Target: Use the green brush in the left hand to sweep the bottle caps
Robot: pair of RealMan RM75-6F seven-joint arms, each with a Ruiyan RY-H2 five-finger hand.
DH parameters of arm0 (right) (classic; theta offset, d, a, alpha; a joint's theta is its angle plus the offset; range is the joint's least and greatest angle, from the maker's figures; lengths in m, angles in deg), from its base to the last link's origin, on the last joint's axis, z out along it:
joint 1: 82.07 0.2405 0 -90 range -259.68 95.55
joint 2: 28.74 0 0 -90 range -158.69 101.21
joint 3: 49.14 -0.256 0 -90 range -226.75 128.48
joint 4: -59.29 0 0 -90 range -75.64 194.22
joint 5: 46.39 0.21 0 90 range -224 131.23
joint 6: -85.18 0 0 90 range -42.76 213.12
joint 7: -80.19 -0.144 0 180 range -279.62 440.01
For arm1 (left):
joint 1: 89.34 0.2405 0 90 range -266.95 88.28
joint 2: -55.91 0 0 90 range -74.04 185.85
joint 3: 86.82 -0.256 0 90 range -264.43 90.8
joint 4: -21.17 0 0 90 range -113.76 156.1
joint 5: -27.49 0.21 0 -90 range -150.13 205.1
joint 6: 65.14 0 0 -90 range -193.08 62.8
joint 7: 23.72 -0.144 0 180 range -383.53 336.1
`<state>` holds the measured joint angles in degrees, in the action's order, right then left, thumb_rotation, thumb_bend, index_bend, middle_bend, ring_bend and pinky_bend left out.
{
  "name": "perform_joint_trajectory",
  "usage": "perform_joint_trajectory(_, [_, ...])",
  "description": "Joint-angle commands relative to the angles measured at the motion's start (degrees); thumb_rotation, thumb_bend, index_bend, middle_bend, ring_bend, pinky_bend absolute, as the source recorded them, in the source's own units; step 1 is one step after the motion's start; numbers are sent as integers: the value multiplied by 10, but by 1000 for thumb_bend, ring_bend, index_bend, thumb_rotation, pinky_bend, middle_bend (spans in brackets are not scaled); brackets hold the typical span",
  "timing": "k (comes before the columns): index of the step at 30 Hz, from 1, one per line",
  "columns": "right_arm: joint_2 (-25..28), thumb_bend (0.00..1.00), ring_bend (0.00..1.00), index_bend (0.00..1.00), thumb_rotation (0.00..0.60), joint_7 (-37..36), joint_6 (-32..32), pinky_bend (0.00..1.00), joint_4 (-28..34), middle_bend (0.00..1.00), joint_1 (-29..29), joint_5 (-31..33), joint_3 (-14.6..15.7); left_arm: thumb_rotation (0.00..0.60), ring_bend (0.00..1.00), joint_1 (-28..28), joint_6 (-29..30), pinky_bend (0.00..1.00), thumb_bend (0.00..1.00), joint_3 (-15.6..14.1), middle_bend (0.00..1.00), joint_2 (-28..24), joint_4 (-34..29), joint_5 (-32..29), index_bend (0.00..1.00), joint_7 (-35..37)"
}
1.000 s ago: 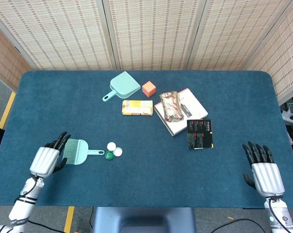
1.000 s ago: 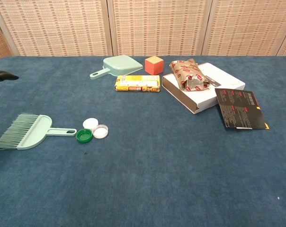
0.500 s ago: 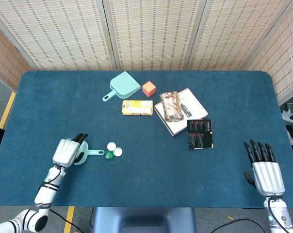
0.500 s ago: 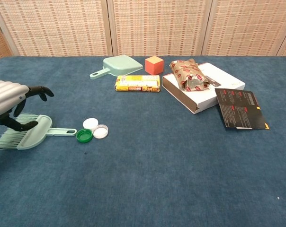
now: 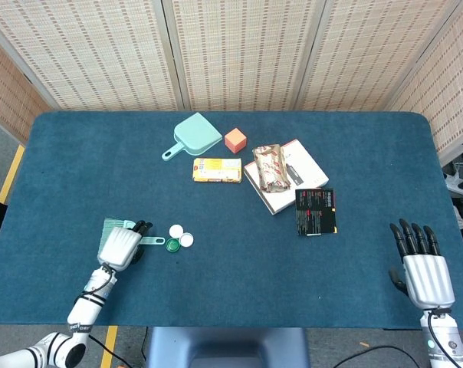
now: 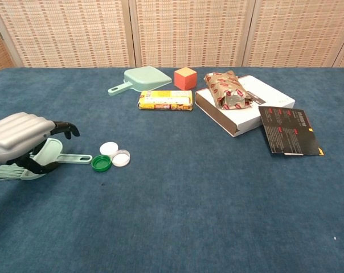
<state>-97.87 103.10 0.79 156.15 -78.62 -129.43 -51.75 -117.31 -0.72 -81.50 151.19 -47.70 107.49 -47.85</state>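
The green brush [image 6: 53, 152] lies at the table's front left, its handle pointing right toward the bottle caps. My left hand [image 5: 120, 247] [image 6: 21, 139] covers the brush body, with its fingers still open over it and the body flat on the table. Pale bristles [image 5: 113, 225] [image 6: 5, 170] stick out on the left of the hand. Two white caps [image 5: 175, 230] [image 6: 108, 148] and a green cap [image 5: 172, 245] [image 6: 101, 164] sit just beyond the handle's tip. My right hand [image 5: 423, 268] hovers far off at the front right, its fingers straight and apart, holding nothing.
A green dustpan [image 5: 195, 136] [image 6: 142, 78] lies at the back, with an orange cube [image 5: 234, 140] and a yellow box [image 5: 217, 169] beside it. To the right are a white box [image 5: 304, 172] bearing a brown packet [image 5: 270, 167] and a black leaflet [image 5: 316, 211].
My left hand moved right from beside the bristles onto the brush body but has not yet closed its fingers around it. The brush stayed where it lay. The caps and my right hand stayed put.
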Motion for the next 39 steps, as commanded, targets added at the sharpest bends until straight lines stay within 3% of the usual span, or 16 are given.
perform_joint_trajectory(1, [1, 223, 0, 0, 600, -1, 0, 0, 1, 0, 0, -2, 1, 600, 638, -6, -4, 840, 320, 1, 274, 17, 22, -7, 241, -17])
perform_joint_trajectory(9, [5, 224, 0, 0, 600, -7, -15, 0, 3, 0, -6, -10, 1, 600, 650, -11, -4, 849, 314, -1, 391, 40, 60, -12, 314, -38])
perform_joint_trajectory(18, [5, 224, 0, 0, 600, -5, -17, 0, 5, 0, -7, -12, 1, 600, 651, -15, 2, 849, 322, -8, 418, 55, 83, -6, 352, -52])
perform_joint_trajectory(26, [7, 224, 0, 0, 600, -10, -19, 0, 5, 0, -9, -13, 0, 600, 657, -14, 13, 850, 388, -9, 490, 64, 96, -2, 437, -59])
perform_joint_trajectory(30, [6, 224, 0, 0, 600, -8, -18, 0, 5, 0, -8, -13, 1, 600, 665, -13, 23, 850, 456, -11, 572, 67, 103, 4, 506, -53])
perform_joint_trajectory(39, [3, 224, 0, 0, 600, -3, -17, 0, 4, 0, -8, -11, 0, 600, 733, -10, 68, 888, 734, -11, 825, 73, 126, 36, 705, 11])
